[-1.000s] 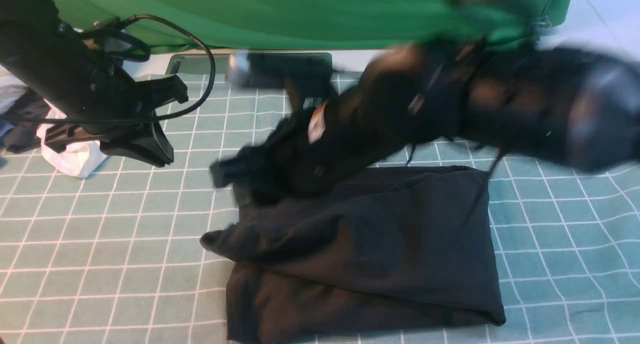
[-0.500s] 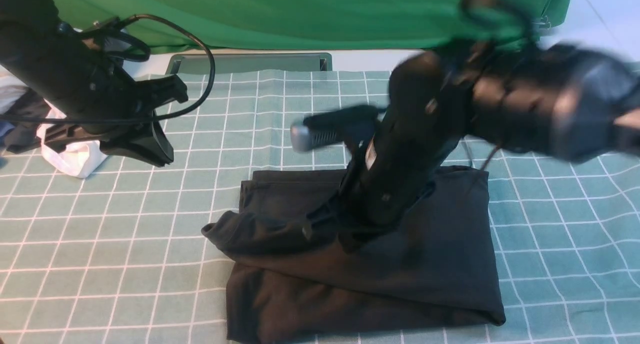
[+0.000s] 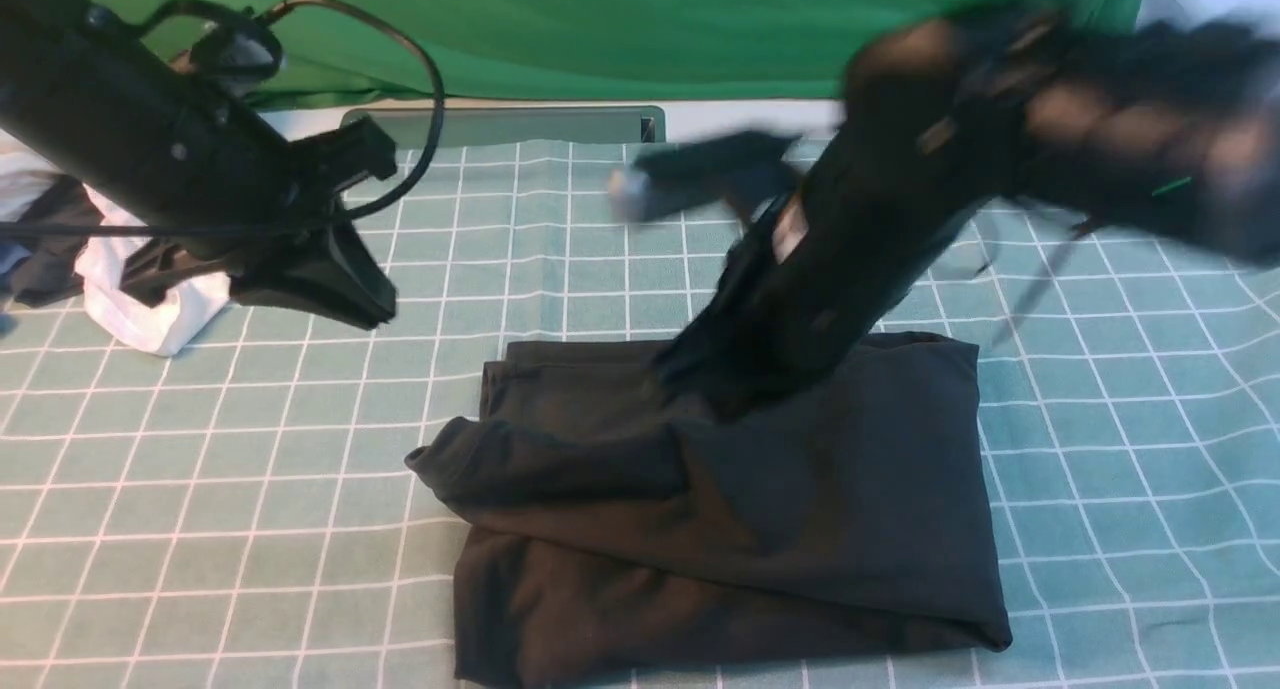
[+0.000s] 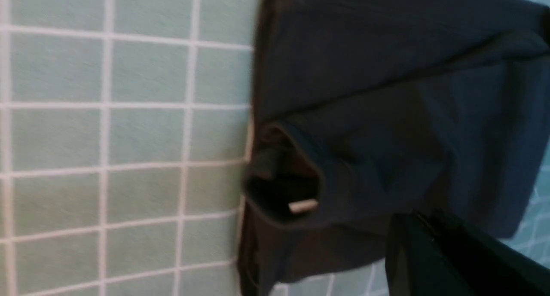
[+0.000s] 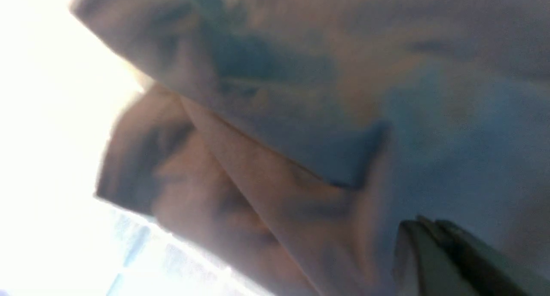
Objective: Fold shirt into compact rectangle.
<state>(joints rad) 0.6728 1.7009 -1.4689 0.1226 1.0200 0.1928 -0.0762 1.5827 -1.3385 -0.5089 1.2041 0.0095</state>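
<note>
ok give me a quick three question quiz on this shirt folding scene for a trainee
1. True or false: the shirt lies folded on the checked cloth.
2. Which end effector is over the shirt? A left, B right, C both.
3. What colour is the crumpled garment at the far left?

Key
1. True.
2. B, the right end effector.
3. White.
</note>
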